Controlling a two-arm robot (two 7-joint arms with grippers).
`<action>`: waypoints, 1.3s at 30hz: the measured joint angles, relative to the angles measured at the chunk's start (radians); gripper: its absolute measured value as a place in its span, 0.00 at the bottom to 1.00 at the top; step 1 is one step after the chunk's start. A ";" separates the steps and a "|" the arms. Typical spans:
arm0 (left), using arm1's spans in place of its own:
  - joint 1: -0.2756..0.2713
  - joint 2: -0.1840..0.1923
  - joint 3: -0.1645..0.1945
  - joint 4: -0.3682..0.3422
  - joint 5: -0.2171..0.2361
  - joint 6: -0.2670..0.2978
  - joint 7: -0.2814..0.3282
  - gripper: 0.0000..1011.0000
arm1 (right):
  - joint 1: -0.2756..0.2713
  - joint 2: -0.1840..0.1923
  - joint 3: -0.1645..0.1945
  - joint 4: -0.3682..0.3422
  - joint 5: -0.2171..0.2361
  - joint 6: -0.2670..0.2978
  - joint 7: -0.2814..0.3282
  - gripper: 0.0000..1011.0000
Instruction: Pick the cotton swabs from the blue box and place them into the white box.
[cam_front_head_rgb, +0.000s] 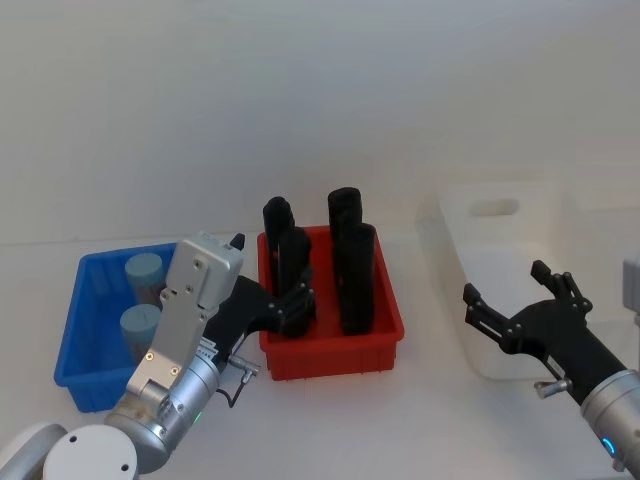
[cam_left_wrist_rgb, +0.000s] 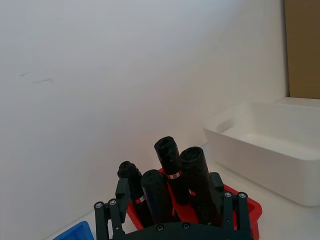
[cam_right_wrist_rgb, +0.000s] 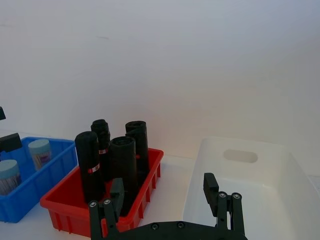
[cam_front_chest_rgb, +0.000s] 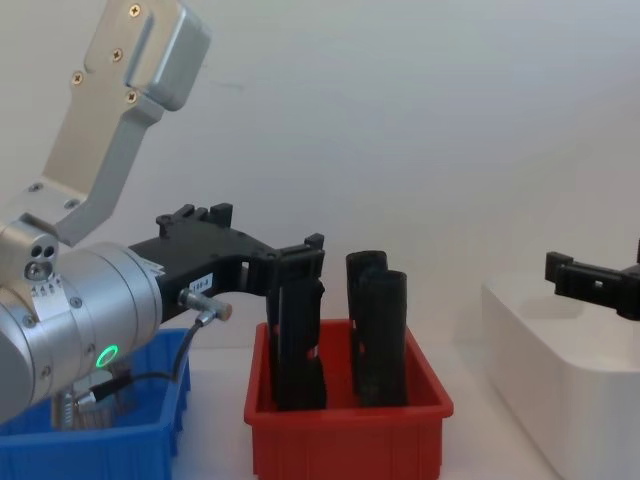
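Note:
Two cotton swabs tubs, one at the back (cam_front_head_rgb: 143, 270) and one nearer (cam_front_head_rgb: 140, 325), stand upright in the blue box (cam_front_head_rgb: 75, 335) at the left; the right wrist view also shows the tubs (cam_right_wrist_rgb: 40, 151) in the blue box (cam_right_wrist_rgb: 30, 192). The white box (cam_front_head_rgb: 450, 250) sits at the right with nothing visible inside. My left gripper (cam_front_head_rgb: 270, 275) hovers open between the blue box and the red bin, holding nothing. Over the white box's near left corner, my right gripper (cam_front_head_rgb: 505, 283) is open too and holds nothing.
A red bin (cam_front_head_rgb: 330, 355) with several tall black upright rolls (cam_front_head_rgb: 355, 275) stands between the two boxes. The left gripper's fingers (cam_front_chest_rgb: 310, 250) sit close to the nearest roll. A white wall rises close behind the boxes.

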 joint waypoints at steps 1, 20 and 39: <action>0.000 0.000 0.000 0.000 0.000 0.000 0.000 0.99 | 0.000 0.000 0.000 0.000 0.000 0.000 0.000 0.99; 0.000 0.000 0.000 0.000 0.000 0.000 0.000 0.99 | 0.000 0.000 0.000 0.000 0.000 0.000 0.000 0.99; -0.008 -0.009 -0.014 0.004 -0.020 0.048 0.035 0.99 | 0.000 0.000 0.000 0.000 0.000 0.000 0.000 0.99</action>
